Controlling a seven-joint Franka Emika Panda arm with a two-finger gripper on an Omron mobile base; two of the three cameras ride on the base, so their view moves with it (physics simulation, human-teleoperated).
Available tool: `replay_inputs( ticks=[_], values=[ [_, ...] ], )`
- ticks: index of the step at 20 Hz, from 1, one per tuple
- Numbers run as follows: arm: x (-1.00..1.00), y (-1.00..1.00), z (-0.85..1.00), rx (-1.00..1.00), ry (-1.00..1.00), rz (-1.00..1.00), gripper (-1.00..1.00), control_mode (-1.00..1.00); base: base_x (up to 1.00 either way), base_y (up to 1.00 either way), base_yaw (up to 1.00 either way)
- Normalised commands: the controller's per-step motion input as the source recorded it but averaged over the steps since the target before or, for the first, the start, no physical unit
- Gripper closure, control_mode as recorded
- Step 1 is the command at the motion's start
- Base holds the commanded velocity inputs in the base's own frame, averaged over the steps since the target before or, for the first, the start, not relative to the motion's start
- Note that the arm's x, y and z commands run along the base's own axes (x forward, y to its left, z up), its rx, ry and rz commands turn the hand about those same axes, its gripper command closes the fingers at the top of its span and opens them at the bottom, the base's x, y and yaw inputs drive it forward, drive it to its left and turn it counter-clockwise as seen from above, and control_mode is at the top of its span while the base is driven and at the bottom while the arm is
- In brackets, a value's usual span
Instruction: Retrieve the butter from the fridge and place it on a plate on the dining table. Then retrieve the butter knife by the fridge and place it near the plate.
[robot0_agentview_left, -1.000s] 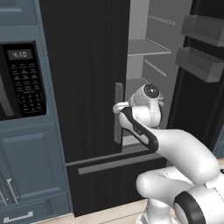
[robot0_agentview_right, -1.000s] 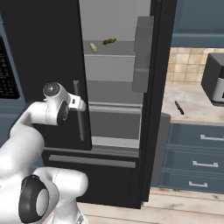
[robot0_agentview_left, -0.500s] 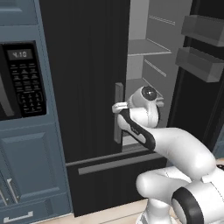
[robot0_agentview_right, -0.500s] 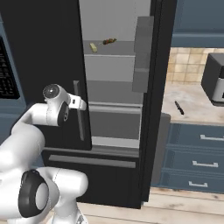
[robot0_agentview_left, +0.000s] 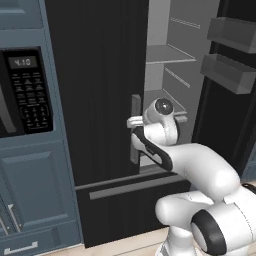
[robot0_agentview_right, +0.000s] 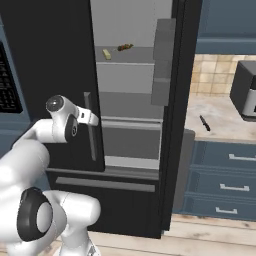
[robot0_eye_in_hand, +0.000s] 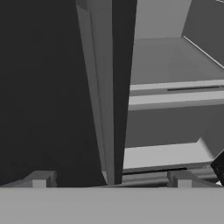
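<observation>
Microwave cabinet (robot0_agentview_left: 30, 165): stands at far left, beside the fridge; plays no part in this step
Fridge, left door (robot0_agentview_left: 95, 90): shut, with its grey bar handle (robot0_agentview_left: 135, 127) on the inner edge
Gripper (robot0_agentview_left: 134, 121): sits at that handle, jaws spread wide and holding nothing; in the hand view the two fingertips (robot0_eye_in_hand: 39, 178) stand one on each side of the door edge, and contact with the handle cannot be confirmed
Change over the last second: the arm drifts only slightly toward the handle and the opening width is unchanged; no item in the fridge has shifted
Fridge, right door (robot0_agentview_right: 177, 100): swung open, exposing the pale grey interior and its shelves
Butter (robot0_agentview_right: 106, 54): lies on an upper shelf, pale yellow, just beside a smaller dark brown lump (robot0_agentview_right: 124, 47), well above the gripper
Butter knife (robot0_agentview_right: 204, 123): lies on the marbled counter (robot0_agentview_right: 220, 120) to the right of the fridge, apart from the toaster-like appliance (robot0_agentview_right: 247, 92)
Task meaning: retrieval is not yet begun; access to the butter is already clear through the open right door, so the next move probably calls for lifting the hand up and into the shelf, or opening the left door first for more room
Risk: the shut left door edge lies close to the reach path
</observation>
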Motion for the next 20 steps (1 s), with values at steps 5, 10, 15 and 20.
replay_inputs(
  ticks=[5, 10, 15, 20],
  values=[
    [0.16, 0.00, 0.00, 0.00, 0.00, -0.01, -1.00, -1.00, 0.00, 0.00, 0.00],
    [0.36, 0.00, 0.00, 0.00, 0.00, 0.00, -1.00, -1.00, 0.00, 0.00, 0.00],
    [0.46, 0.00, 0.00, 0.00, 0.00, 0.00, -1.00, -1.00, 0.00, 0.00, 0.00],
    [0.39, 0.00, 0.00, 0.00, 0.00, 0.00, -1.00, -1.00, 0.00, 0.00, 0.00]
  ],
)
